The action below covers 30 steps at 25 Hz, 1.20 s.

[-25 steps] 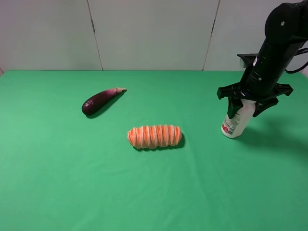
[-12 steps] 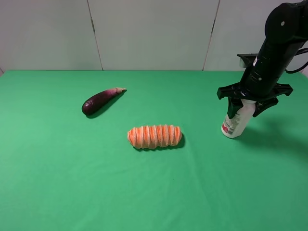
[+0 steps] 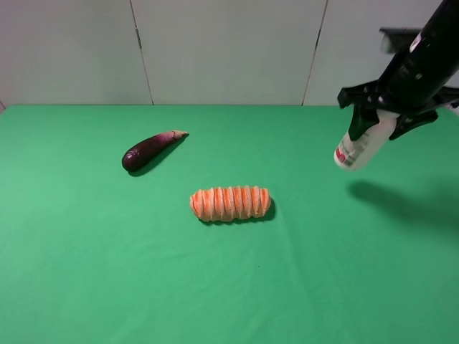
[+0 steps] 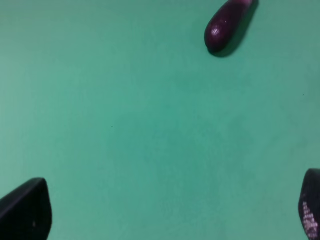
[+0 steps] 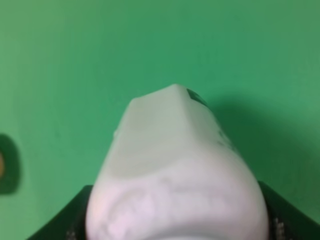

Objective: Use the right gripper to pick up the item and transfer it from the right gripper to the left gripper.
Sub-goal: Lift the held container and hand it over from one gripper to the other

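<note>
The white bottle (image 3: 358, 147) with a grey-and-red label hangs tilted in the air at the right of the exterior view, its cap end gripped by my right gripper (image 3: 384, 116), which is shut on it. Its shadow lies on the green cloth below. In the right wrist view the bottle (image 5: 175, 175) fills the frame between the black fingers (image 5: 75, 220). My left arm is out of the exterior view. In the left wrist view its two fingertips (image 4: 25, 210) stand wide apart over bare cloth, empty.
A purple eggplant (image 3: 150, 149) lies at the back left and also shows in the left wrist view (image 4: 227, 25). An orange-striped ridged roll (image 3: 230, 203) lies in the middle of the green cloth (image 3: 107, 272). A white panelled wall stands behind.
My right gripper has lifted the bottle off the cloth, up and slightly right. The bottle stood on the cloth before; now it hangs in the air. The eggplant and roll have not moved.
</note>
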{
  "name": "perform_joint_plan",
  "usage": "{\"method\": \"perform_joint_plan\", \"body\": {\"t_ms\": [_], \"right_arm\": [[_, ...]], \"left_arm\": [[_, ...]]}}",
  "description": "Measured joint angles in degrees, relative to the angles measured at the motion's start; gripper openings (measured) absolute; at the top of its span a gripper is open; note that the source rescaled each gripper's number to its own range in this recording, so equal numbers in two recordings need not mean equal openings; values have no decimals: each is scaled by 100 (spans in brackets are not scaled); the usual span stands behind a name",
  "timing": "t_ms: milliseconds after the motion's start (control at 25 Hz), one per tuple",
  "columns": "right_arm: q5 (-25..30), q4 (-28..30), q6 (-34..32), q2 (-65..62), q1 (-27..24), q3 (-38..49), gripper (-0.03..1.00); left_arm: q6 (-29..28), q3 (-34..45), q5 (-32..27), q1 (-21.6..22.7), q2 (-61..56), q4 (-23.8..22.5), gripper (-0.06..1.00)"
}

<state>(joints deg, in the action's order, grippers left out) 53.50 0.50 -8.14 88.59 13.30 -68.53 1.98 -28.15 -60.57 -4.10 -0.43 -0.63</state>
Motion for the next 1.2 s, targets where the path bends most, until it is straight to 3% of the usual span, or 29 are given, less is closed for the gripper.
{"method": "perform_joint_plan", "body": {"t_ms": [160, 360, 760, 1000, 1200], "right_arm": [[38, -189, 134, -425, 0, 0, 0], [-220, -1166, 860, -737, 0, 0, 0], [-843, -4126, 3341, -888, 0, 894, 0], [-854, -6014, 5045, -893, 0, 1493, 0], [-607, -7072, 6002, -893, 0, 1577, 0]], "left_arm": [[0, 0, 0, 0, 0, 0, 96], [0, 0, 0, 0, 0, 0, 96], [0, 0, 0, 0, 0, 0, 96], [0, 0, 0, 0, 0, 0, 96], [0, 0, 0, 0, 0, 0, 96]]}}
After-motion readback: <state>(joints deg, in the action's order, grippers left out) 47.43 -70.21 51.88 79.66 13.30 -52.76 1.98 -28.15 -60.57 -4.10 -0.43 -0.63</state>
